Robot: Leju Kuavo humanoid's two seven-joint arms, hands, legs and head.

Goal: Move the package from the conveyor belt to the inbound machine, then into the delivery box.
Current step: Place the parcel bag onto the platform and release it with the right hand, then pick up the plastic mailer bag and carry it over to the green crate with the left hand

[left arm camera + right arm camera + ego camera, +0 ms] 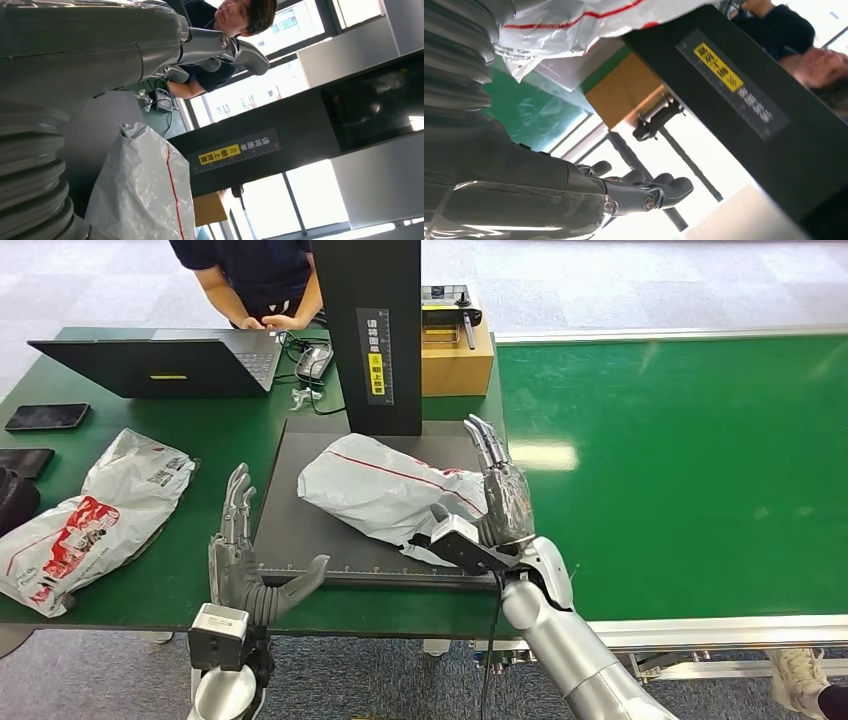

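Table: green top [130, 425], carrying a dark flat platform [300, 520] with a ruler strip along its near edge and a black upright column [368, 330] rising from its far side; yellow label [377, 370] on the column face.
Package: white plastic bag [385, 495] with a thin red line, lying crumpled on the platform, just in front of the column; seen also from the left wrist [145, 195] and the right wrist [574, 20].
Right hand: [500, 500] upright at the right end of the package, fingers straight and apart, palm against the bag but not closed on it; released.
Left hand: [245, 560] at the platform's left edge, fingers straight up, thumb stretched toward the platform; holding nothing, apart from the package.
Conveyor belt: broad glossy green band [690, 460] right of the platform, pale metal rails along its far and near sides, a bright glare patch near its left end.
Other bag: one more white bag with red print [95, 515] on the table's left part, well apart from the platform.
Far table edge: open laptop [170, 365], a phone [47, 416] to its left, tangled cables, a cardboard box [457, 360] beside the column.
Person: dark top, hands [265, 320] resting at the far edge of the table.
Floor: grey carpet below the near edge, pale tiles beyond.
Room: large bright windows with dark frames, seen from both wrists.
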